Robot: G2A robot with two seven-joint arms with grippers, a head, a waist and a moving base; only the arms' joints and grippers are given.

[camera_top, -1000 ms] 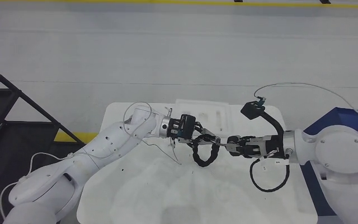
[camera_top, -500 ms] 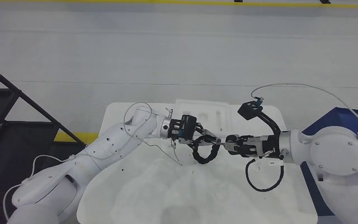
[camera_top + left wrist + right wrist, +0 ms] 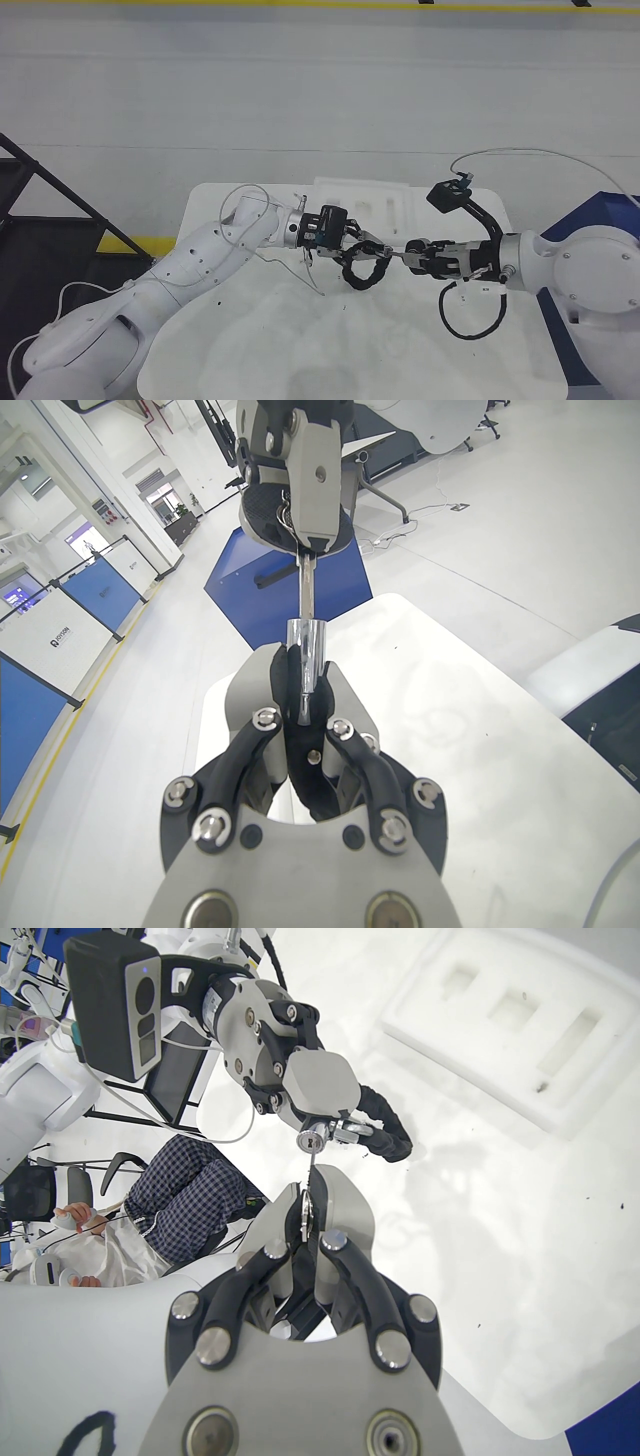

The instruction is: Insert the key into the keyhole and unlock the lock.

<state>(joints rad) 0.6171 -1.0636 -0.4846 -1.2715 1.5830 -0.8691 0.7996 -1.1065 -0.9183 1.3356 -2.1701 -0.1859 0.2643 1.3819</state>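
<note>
Left hand (image 3: 300,667): clenched on lock (image 3: 306,640), centre of top view.
Right hand (image 3: 310,1188): pinching key (image 3: 305,592), tip at lock's chrome end.

The left arm (image 3: 190,265) and right arm (image 3: 590,270) have glossy white shells; the left gripper (image 3: 300,672) and right gripper (image 3: 306,1193) are grey, with black links and silver screws.

Cylinder of lock (image 3: 306,652) is polished metal, chrome-like, glossy w/ reflections; its loop has a black matt cover, rubber or fabric, cannot tell which. key (image 3: 305,586): bare metal blade, duller shine. left gripper (image 3: 300,680) & right gripper (image 3: 310,1190): grey matt plastic shells, black links, shiny metal screws. table (image 3: 300,345): white, smooth. foam tray (image 3: 515,1058): white, matt, grainy.
</note>
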